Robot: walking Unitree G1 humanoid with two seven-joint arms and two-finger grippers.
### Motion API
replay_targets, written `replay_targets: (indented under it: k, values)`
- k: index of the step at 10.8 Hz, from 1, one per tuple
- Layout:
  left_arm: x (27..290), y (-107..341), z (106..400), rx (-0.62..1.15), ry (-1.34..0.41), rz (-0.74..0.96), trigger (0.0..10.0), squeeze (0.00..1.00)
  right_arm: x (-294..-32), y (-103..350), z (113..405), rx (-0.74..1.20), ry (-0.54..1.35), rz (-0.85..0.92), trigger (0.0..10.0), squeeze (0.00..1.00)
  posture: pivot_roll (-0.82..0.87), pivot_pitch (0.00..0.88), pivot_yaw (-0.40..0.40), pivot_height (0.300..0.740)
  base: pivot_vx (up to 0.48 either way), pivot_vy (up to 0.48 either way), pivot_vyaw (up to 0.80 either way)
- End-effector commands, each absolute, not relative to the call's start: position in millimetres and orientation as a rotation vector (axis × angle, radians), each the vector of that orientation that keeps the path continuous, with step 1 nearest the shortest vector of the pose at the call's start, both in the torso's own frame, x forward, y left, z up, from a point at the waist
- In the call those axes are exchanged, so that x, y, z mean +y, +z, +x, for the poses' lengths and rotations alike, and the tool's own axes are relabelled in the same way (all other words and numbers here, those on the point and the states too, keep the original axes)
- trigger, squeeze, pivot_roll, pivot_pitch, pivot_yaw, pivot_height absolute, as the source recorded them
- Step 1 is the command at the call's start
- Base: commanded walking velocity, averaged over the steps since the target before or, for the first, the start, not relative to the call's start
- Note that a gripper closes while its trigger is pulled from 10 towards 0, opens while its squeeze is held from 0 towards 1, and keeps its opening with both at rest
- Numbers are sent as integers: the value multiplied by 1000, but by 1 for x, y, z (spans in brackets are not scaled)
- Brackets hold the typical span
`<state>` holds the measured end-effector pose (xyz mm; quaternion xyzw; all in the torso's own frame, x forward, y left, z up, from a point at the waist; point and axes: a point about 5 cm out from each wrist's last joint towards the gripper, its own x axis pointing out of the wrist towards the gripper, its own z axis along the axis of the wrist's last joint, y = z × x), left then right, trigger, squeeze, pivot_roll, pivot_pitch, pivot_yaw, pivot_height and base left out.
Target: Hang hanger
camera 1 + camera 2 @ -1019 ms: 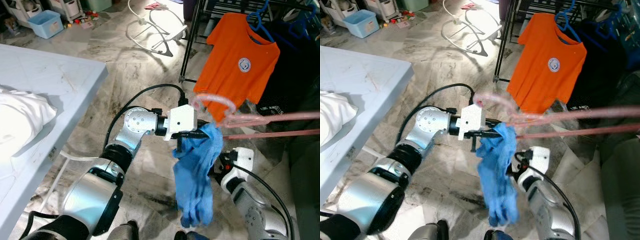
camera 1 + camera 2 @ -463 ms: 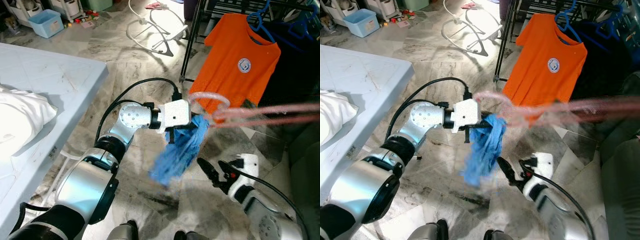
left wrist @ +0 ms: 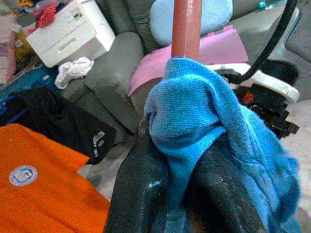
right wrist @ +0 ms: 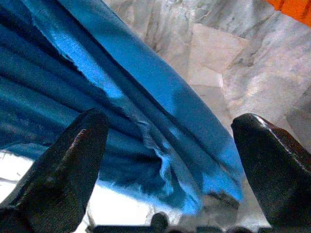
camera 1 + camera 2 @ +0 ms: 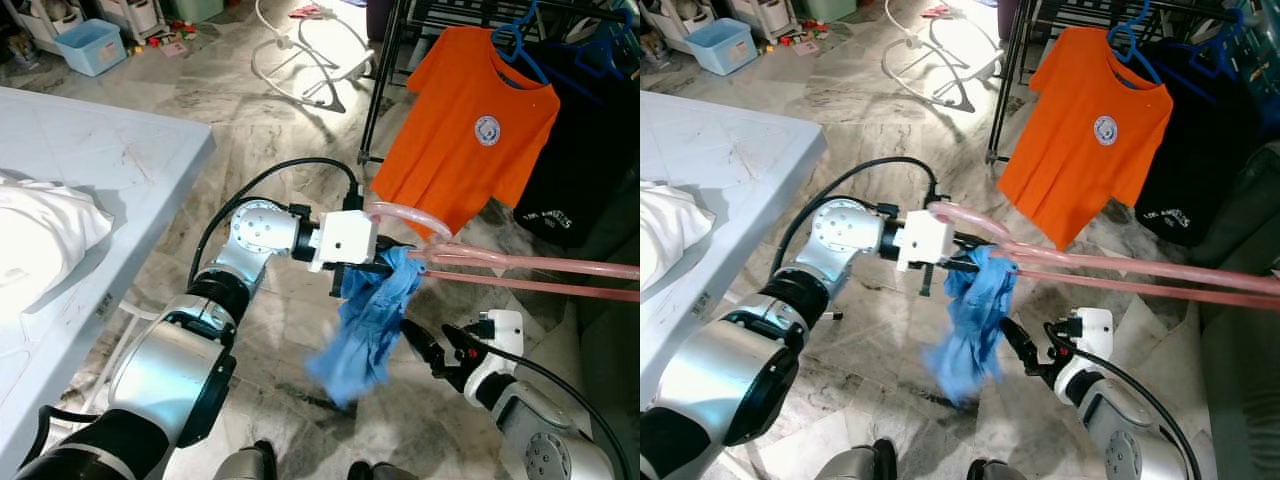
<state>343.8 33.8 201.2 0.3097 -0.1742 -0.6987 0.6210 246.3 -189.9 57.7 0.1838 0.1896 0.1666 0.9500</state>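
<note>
Hanger (image 5: 470, 262), pink and carrying a blue garment (image 5: 370, 320), is the reference landmark throughout. Left eye view: the left gripper (image 5: 385, 268) is clamped on the hanger at one end, where the garment is bunched over it. The hook curves back above the gripper's white housing, and the two pink arms run away to the robot's right. An orange T-shirt (image 5: 470, 125) hangs on a clothes rack (image 5: 385, 75) above and behind the hanger. The right gripper (image 5: 425, 350) sits below the hanger, beside the hanging garment, fingers parted. A white table (image 5: 110, 165) with a white cloth (image 5: 40, 235) lies well to the left of the hanger.

Right eye view: the same arrangement holds. The garment droops from the hanger toward the marble floor (image 5: 890, 110). A black garment (image 5: 1195, 140) hangs beyond the orange T-shirt, above the hanger's far end.

Left wrist view: the two black fingers (image 3: 141, 194) are closed on the blue garment, with the pink hanger rod rising out of the fabric. A grey sofa (image 3: 112, 63) and a white box (image 3: 73, 31) lie beyond the hanger.

Right wrist view: both fingers (image 4: 73, 160) stand wide apart, empty. Blue folds of the garment hang between and just beyond them.
</note>
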Motion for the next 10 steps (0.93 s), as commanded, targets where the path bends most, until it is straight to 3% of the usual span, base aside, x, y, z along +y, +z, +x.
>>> replay_targets:
  k: [1,3,5,6,7,10]
  values:
    - [27,211,343,-457,-1619,747,0,0,-190,56,244,406,353,380,10000,0,56,180,-68,740,0,0,0]
    - [20,219,342,-499,-1627,731,0,0,-184,53,245,417,382,396,10000,0,53,180,-67,740,0,0,0]
    - [6,241,335,-648,-1679,652,0,0,-179,45,258,423,386,437,10000,0,57,178,-58,740,0,0,0]
    - [2,252,332,-709,-1696,628,0,0,-180,38,263,441,357,459,1020,0,66,178,-61,740,0,0,0]
    - [0,263,331,-763,-1698,604,0,0,-183,27,266,473,310,466,0,0,79,181,-68,740,0,0,0]
    - [13,269,339,-744,-1638,632,0,0,-196,13,252,508,266,461,0,0,87,184,-83,740,0,0,0]
